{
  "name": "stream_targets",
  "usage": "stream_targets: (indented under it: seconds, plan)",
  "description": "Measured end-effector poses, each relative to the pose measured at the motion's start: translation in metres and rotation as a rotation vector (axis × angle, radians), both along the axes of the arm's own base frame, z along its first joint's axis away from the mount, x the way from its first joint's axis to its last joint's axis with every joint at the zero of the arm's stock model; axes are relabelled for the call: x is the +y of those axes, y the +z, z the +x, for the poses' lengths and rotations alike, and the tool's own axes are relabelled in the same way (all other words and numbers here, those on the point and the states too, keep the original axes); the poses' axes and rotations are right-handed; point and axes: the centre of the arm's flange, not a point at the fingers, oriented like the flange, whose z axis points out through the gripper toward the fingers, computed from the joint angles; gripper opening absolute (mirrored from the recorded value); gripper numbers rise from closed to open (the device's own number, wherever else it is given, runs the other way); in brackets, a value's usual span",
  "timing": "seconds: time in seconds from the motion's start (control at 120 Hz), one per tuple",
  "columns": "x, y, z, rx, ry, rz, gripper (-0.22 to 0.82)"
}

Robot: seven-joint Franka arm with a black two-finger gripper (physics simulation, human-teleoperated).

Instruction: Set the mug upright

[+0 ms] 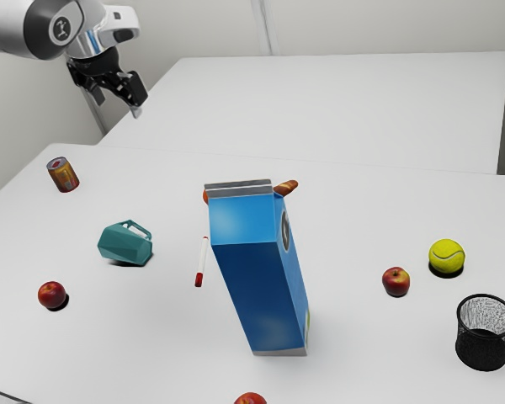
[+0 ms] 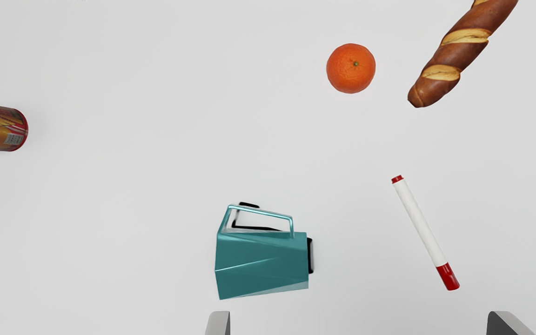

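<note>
High over the table's far left part in the exterior view is my gripper (image 1: 118,105), well above the teal mug (image 1: 125,244) and touching nothing. The mug lies on its side on the white table (image 1: 345,219), its handle on the upper side. In the wrist view the mug (image 2: 262,266) lies beyond the fingertips of my gripper (image 2: 358,323), which stand wide apart with nothing held between them. The inside of the mug is hidden.
Near the mug are a can (image 1: 63,174), an apple (image 1: 52,295) and a red-and-white marker (image 1: 202,261). A tall blue carton (image 1: 261,278) stands mid-table. An orange (image 2: 351,68) and bread (image 2: 454,51) lie behind it. Farther right are a tennis ball (image 1: 447,256) and mesh basket (image 1: 483,349).
</note>
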Motion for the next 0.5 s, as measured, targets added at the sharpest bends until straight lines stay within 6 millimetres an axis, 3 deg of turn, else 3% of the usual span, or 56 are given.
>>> stream_targets:
  seconds: [0.225,0.358,0.5]
  plan:
    - [0.01,-0.007,-0.002,0.014,0.005,0.001,0.6]
    - [0.043,-0.026,0.003,0.038,0.062,-0.016,0.6]
    - [0.09,-0.066,0.001,0.115,0.158,-0.096,0.6]
